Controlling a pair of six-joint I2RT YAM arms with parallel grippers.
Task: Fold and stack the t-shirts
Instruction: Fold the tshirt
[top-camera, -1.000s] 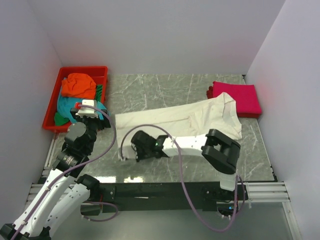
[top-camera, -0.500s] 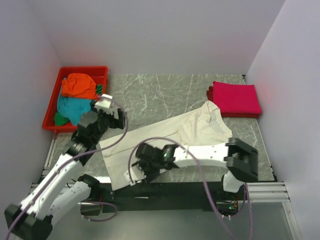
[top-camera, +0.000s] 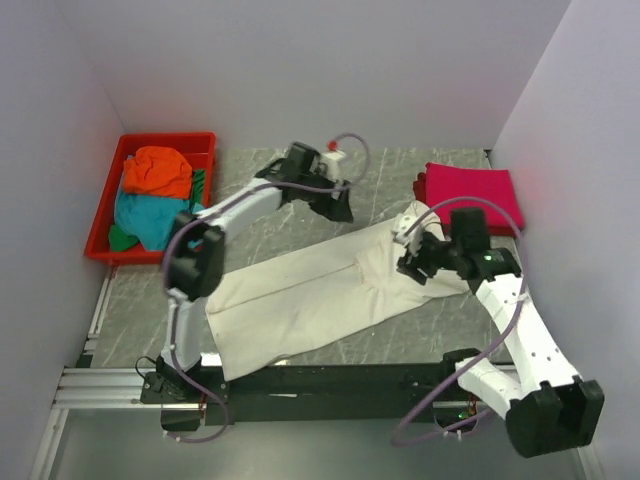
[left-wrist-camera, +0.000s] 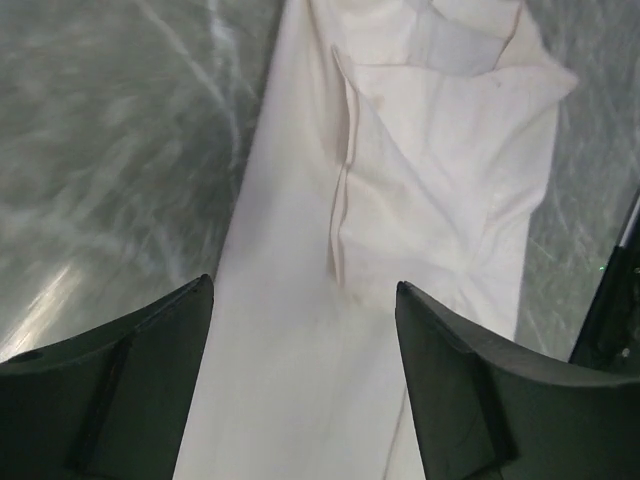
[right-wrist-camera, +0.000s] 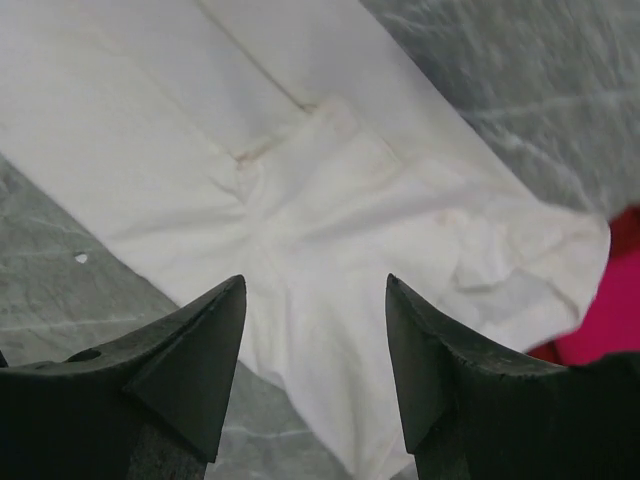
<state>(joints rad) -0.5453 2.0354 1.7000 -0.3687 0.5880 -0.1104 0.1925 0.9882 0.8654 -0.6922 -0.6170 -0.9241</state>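
Cream-white t-shirt (top-camera: 320, 285) flat on table (top-camera: 270, 200), laid diagonally from near left to far right. Upper end just beside folded magenta-pink t-shirt (top-camera: 475, 198) at far right edge. Left fingers (left-wrist-camera: 120, 380) spread open, empty, hovering over shirt's far edge. Right fingers (right-wrist-camera: 180, 370) also apart, gripping nothing, above sleeve end near the pink one. Orange t-shirt (top-camera: 158, 170) and teal t-shirt (top-camera: 140, 215) bunched in red tray (top-camera: 165, 138) at far left.

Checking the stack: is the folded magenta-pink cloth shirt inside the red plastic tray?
No, the magenta-pink shirt lies on the table, far from the tray.
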